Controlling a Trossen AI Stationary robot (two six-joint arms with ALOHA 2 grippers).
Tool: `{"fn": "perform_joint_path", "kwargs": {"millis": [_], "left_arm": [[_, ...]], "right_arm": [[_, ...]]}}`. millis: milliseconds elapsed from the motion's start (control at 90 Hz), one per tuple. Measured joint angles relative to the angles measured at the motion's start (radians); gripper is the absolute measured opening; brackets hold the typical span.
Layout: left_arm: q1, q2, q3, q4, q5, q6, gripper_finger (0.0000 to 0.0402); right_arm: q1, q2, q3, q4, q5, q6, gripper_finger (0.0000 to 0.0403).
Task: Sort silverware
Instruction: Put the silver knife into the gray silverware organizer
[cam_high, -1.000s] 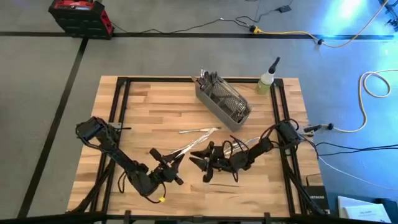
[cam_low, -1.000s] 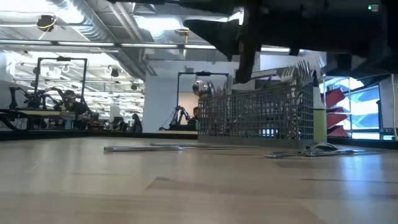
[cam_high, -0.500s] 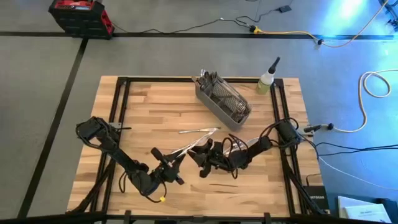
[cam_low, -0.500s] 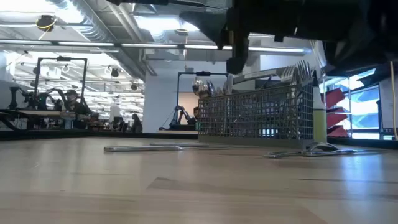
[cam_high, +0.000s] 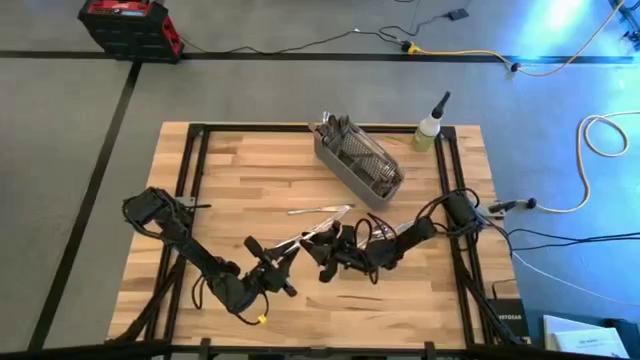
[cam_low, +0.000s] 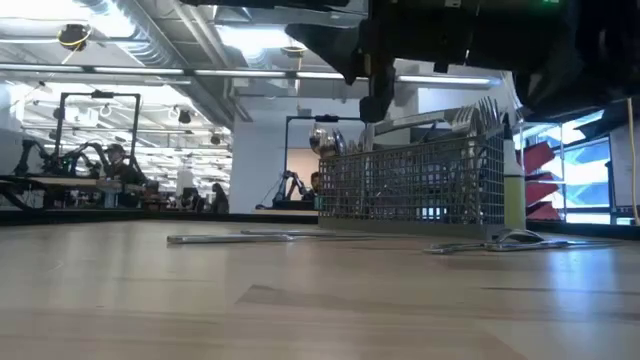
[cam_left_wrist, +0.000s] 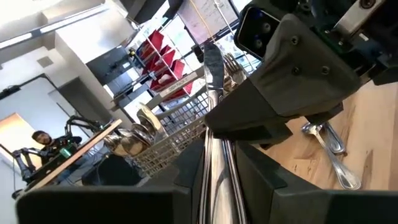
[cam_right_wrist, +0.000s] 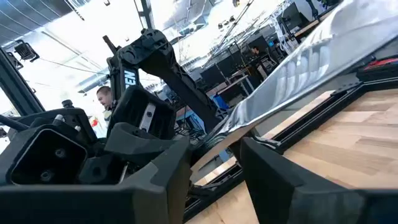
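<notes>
A slim silver piece of silverware (cam_high: 305, 238) is lifted off the table near its middle, with my left gripper (cam_high: 272, 262) shut on its near-left end. In the left wrist view it (cam_left_wrist: 211, 93) runs forward from between the fingers. My right gripper (cam_high: 322, 258) is open, its fingers on either side of the piece's other end (cam_right_wrist: 298, 68); I cannot tell if they touch it. The grey mesh basket (cam_high: 360, 160) at the far right holds several more pieces. Loose pieces (cam_high: 320, 209) lie flat on the wood. My left gripper pinches the piece's handle (cam_left_wrist: 216, 155) between its two fingers. The fingers come nearly level from the table's near left and lie along the piece, which sticks out ahead of them toward the far right. It is clear of the table.
A green bottle (cam_high: 430, 130) with a dark nozzle stands at the far right corner, next to the basket (cam_low: 415, 185). Loose silverware (cam_low: 230, 238) lies flat left of the basket and more (cam_low: 500, 242) in front of it. Black frame rails (cam_high: 190, 180) run along the table's sides.
My right gripper has gone a little toward the table's left and far edge, closing in on the free end of the piece that my left gripper holds up.
</notes>
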Motion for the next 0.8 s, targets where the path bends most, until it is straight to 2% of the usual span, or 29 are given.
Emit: {"fn": "perform_joint_path", "kwargs": {"millis": [111, 322, 711, 800], "left_arm": [[0.000, 0.000, 0.000, -0.002, 0.003, -0.004, 0.0057], [0.002, 0.000, 0.000, -0.011, 0.002, -0.010, 0.0056], [0.000, 0.000, 0.002, -0.002, 0.024, -0.005, 0.0082], [-0.009, 0.000, 0.002, -0.004, 0.030, 0.046, 0.0085]], "right_arm": [[0.000, 0.000, 0.000, 0.001, -0.002, 0.000, 0.0094], [0.002, -0.002, 0.001, 0.010, -0.018, -0.004, 0.0013], [-0.003, 0.001, -0.002, -0.026, -0.012, -0.042, 0.0002], [-0.007, 0.001, -0.004, -0.009, -0.009, -0.074, 0.0001]]}}
